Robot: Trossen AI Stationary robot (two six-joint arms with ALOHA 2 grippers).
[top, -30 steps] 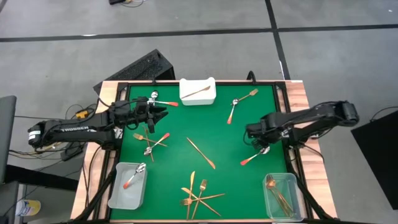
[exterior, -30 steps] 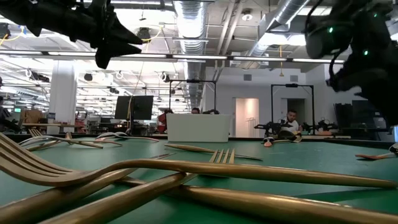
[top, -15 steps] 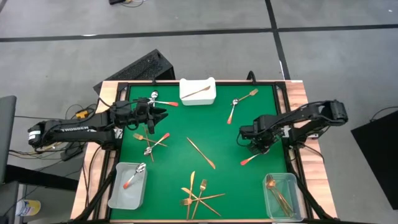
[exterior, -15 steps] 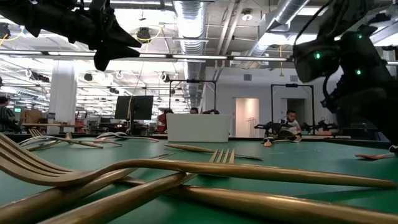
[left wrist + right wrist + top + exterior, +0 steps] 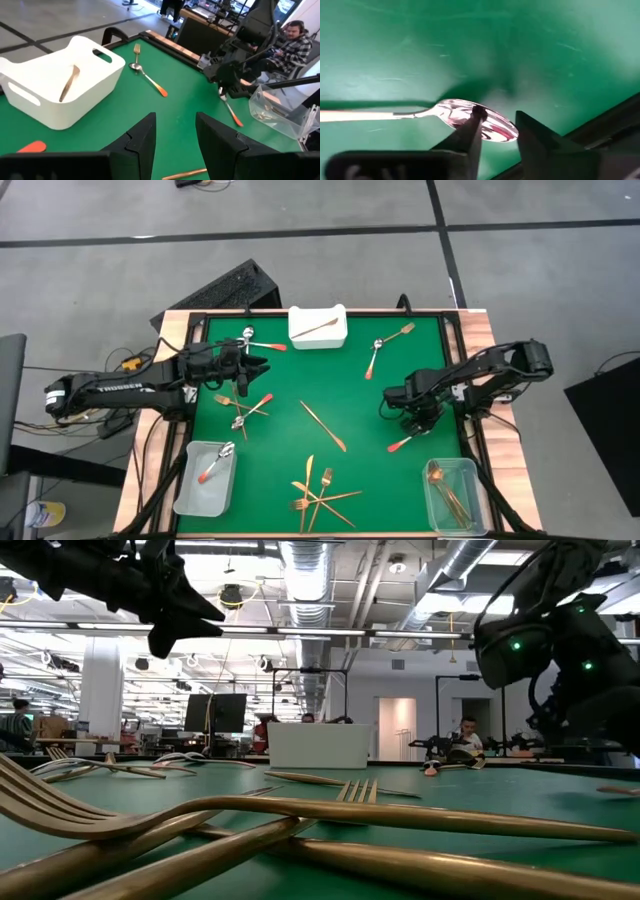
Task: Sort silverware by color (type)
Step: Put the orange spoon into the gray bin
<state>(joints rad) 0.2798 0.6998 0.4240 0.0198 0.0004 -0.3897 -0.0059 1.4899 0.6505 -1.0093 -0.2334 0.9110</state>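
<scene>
A red-handled spoon (image 5: 408, 438) lies on the green mat near the table's right edge, with its silver bowl (image 5: 480, 125) under my right gripper (image 5: 421, 416). That gripper points down, slightly open, with its fingertips over the bowl (image 5: 497, 122). My left gripper (image 5: 264, 363) hovers open and empty over the mat's far left, also shown in the left wrist view (image 5: 175, 132). Below it lie a red-handled spoon and a gold fork (image 5: 242, 409). Another red-handled spoon (image 5: 258, 341) lies at the far left. My right gripper comes at the spoon's bowl (image 5: 492, 131) from above, one fingertip (image 5: 476, 120) over the bowl's middle and the other at its rounded end. I cannot tell whether the fingers touch it. The spoon lies flat on the mat.
A white tray (image 5: 318, 335) at the far edge holds one gold piece. A clear bin (image 5: 190, 490) at the near left holds a red spoon. A clear bin (image 5: 470, 480) at the near right holds copper pieces. Gold forks (image 5: 318, 495), a gold knife (image 5: 323, 425) and a spoon-fork pair (image 5: 385, 348) lie loose.
My right gripper has moved toward the table's left and near edges and come down over the bowl of the red-handled spoon. The spoon still lies on the mat.
</scene>
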